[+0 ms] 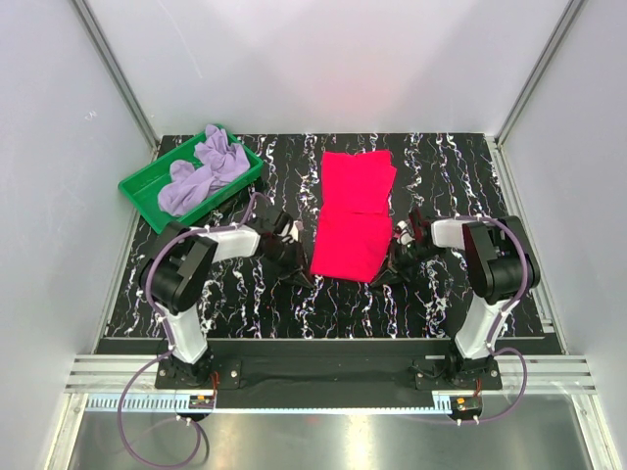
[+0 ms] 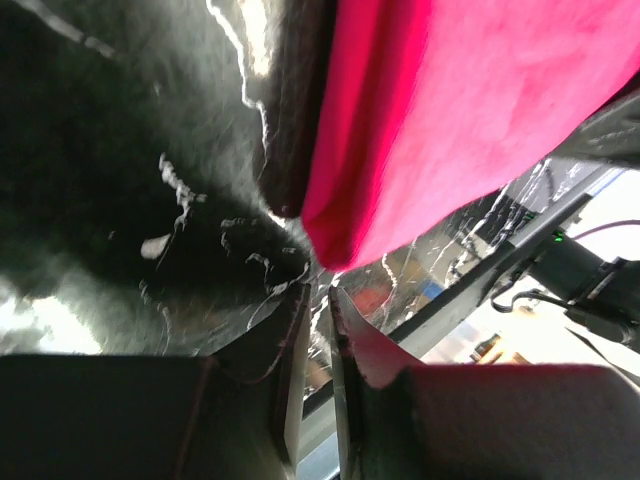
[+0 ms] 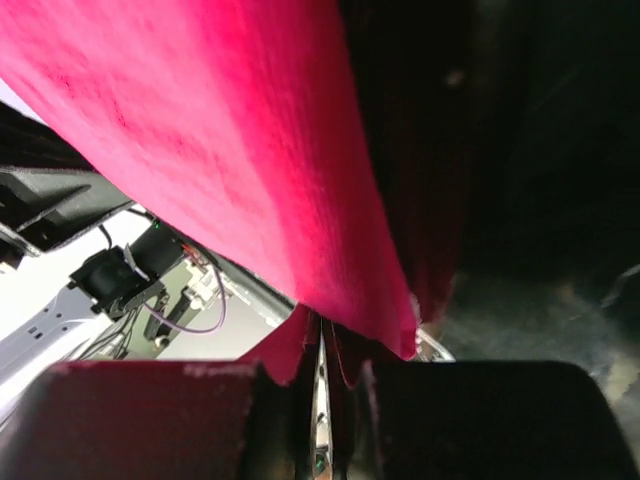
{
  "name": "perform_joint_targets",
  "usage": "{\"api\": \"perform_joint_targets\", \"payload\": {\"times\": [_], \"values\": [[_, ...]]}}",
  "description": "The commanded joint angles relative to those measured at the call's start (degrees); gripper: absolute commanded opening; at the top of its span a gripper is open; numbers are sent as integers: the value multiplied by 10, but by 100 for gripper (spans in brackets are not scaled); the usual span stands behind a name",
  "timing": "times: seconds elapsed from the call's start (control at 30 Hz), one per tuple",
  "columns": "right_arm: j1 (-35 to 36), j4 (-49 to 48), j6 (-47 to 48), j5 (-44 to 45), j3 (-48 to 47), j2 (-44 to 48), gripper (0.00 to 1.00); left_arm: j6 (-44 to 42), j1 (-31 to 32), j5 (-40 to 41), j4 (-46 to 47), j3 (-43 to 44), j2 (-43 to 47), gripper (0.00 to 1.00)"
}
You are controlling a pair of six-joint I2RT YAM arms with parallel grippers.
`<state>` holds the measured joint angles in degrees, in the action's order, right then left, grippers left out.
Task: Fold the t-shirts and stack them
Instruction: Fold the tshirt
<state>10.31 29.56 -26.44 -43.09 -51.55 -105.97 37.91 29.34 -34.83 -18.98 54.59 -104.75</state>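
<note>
While pinching near corners of the red shirt (image 1: 355, 215) mid-bench with left gripper (image 2: 318, 300) and right gripper (image 3: 320, 335) both closed, seems midway through folding; leaves purple shirt (image 1: 201, 171) bunched in tray (image 1: 138, 192) at far-left corner.

- The top camera sits above and behind my arm bases, looking down on the whole counter (image 1: 460, 176).
- My left wrist camera looks along my left gripper (image 2: 318, 298), low and very close to the crimson shirt (image 2: 480, 110).
- My right wrist camera looks along my right gripper (image 3: 320, 325), equally close. All three views share that shirt.
</note>
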Motion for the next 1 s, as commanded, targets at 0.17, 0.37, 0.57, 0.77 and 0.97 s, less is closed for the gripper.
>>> {"api": "perform_joint_targets", "payload": {"times": [0.17,0.37,0.57,0.77,0.97], "values": [[-12,42,3,41,52,95,13,-53,15,83,-59,-29,98,26],[-12,102,15,85,30,181,48,-39,19,72,-40,-16,141,60],[-19,95,16,114,17,163,65,6,18,33,-17,28,70,68],[-27,41,-7,95,33,127,66,32,11,44,-9,40,35,68],[-27,11,-19,90,42,102,64,58,-10,32,31,28,17,66]]}}
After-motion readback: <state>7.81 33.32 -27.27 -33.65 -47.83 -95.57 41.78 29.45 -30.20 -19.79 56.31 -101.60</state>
